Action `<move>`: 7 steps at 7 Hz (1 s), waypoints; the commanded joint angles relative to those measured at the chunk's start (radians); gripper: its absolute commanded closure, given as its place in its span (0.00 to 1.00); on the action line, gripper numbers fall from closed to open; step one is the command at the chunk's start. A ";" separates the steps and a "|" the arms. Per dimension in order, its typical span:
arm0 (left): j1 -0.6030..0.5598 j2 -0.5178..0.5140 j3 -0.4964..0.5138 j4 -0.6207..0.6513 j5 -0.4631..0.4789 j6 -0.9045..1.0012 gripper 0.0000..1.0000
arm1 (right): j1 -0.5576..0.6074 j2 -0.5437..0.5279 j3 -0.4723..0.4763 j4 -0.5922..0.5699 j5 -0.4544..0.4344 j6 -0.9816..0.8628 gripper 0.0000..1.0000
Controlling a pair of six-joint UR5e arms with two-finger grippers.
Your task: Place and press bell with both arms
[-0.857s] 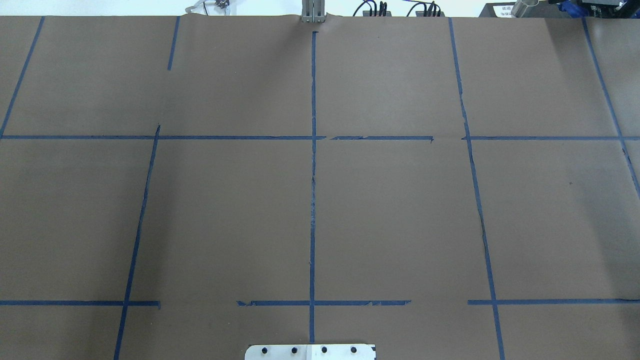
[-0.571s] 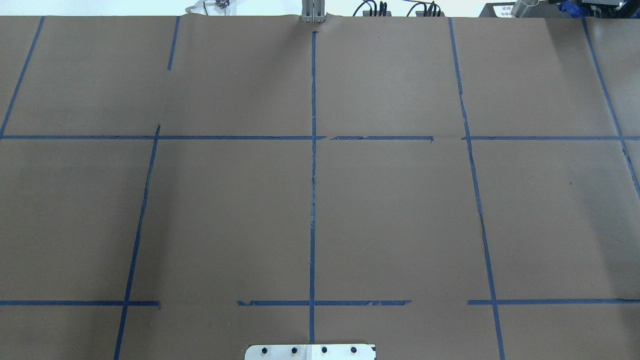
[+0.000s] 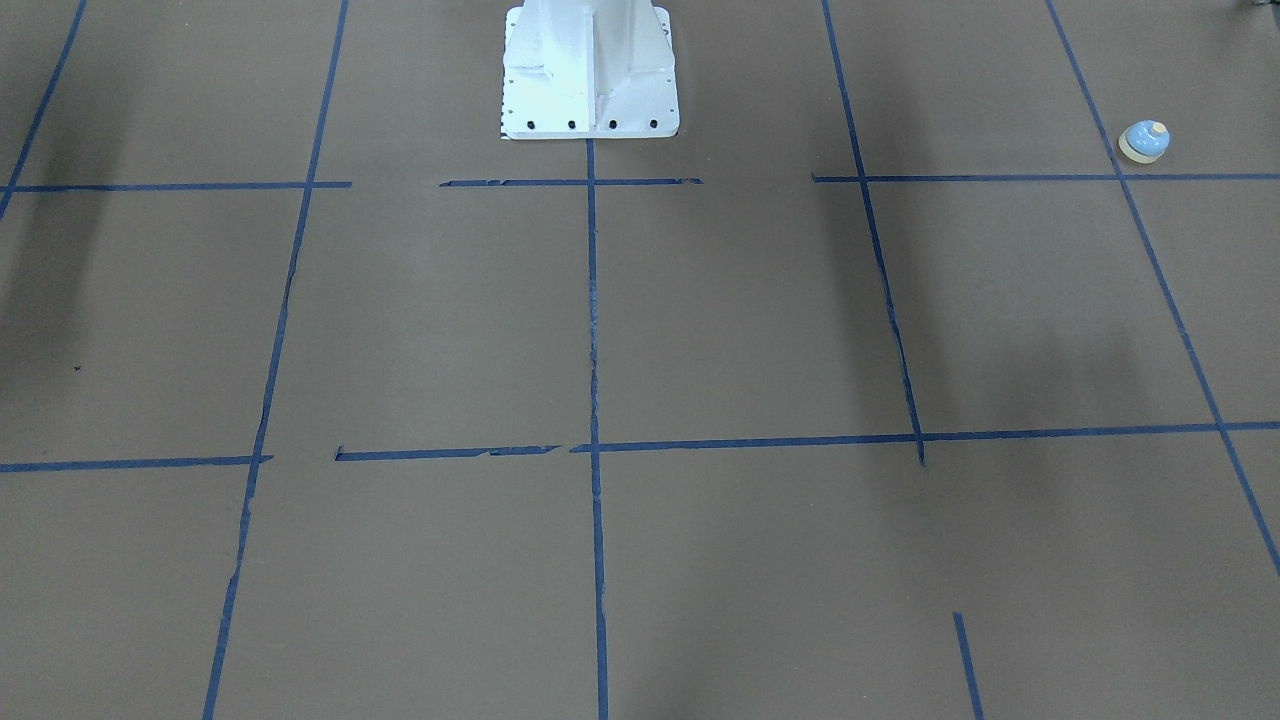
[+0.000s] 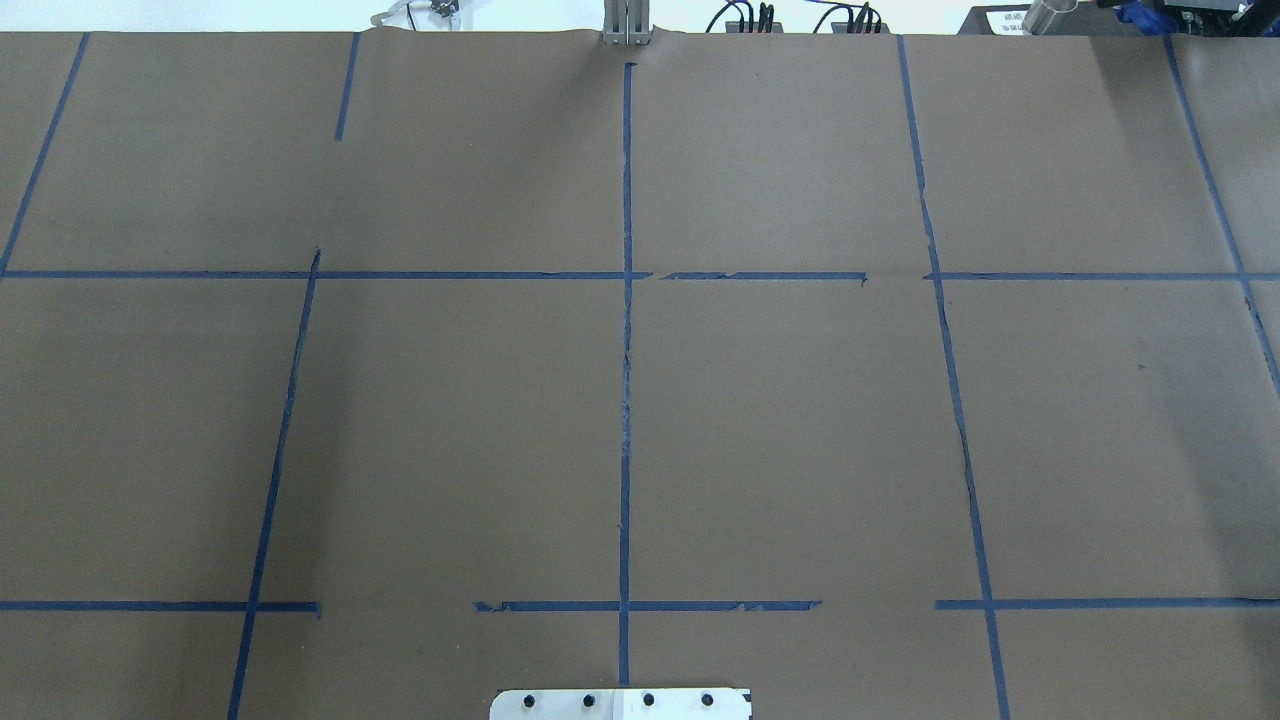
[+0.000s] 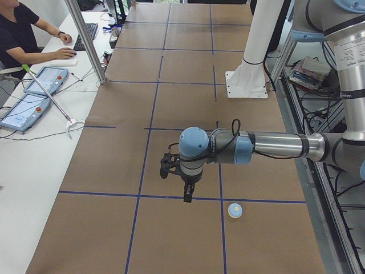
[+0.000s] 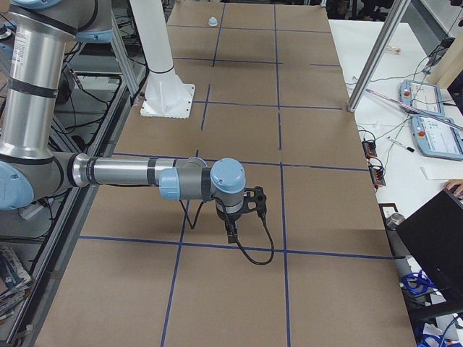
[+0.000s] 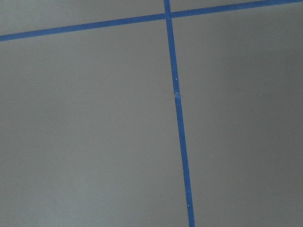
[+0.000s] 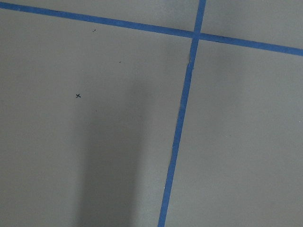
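Observation:
The bell [image 3: 1144,141] is a small light-blue dome on a cream base. It stands upright on the brown paper beside a blue tape crossing, and shows in the exterior left view [image 5: 235,210] and far off in the exterior right view [image 6: 213,21]. My left gripper [image 5: 186,194] points down above the table, a short way from the bell and apart from it. My right gripper [image 6: 231,234] hangs over the other end of the table. Both show only in side views, so I cannot tell if they are open or shut. The wrist views show only paper and tape.
The white pedestal [image 3: 590,70] stands at the robot's edge of the table, mid-length. An aluminium post [image 5: 85,40] rises at the far edge. An operator [image 5: 23,34] sits at a white side table with teach pendants [image 5: 34,97]. A laptop [image 6: 434,238] sits beyond the table's far edge.

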 commanded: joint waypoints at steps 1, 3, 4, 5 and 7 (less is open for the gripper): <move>0.000 0.008 -0.010 -0.003 0.002 0.009 0.00 | 0.000 0.000 0.000 0.003 0.000 0.000 0.00; 0.002 0.022 -0.034 0.013 0.000 0.046 0.00 | 0.000 0.000 -0.001 0.006 0.000 0.000 0.00; 0.000 0.025 -0.033 0.014 -0.001 0.046 0.00 | -0.002 -0.002 -0.003 0.007 0.000 0.000 0.00; 0.002 0.036 -0.025 0.014 -0.002 0.046 0.00 | -0.002 -0.002 -0.004 0.007 0.000 0.000 0.00; 0.000 0.036 -0.030 0.013 -0.005 0.044 0.00 | -0.002 -0.013 -0.003 0.011 0.002 0.000 0.00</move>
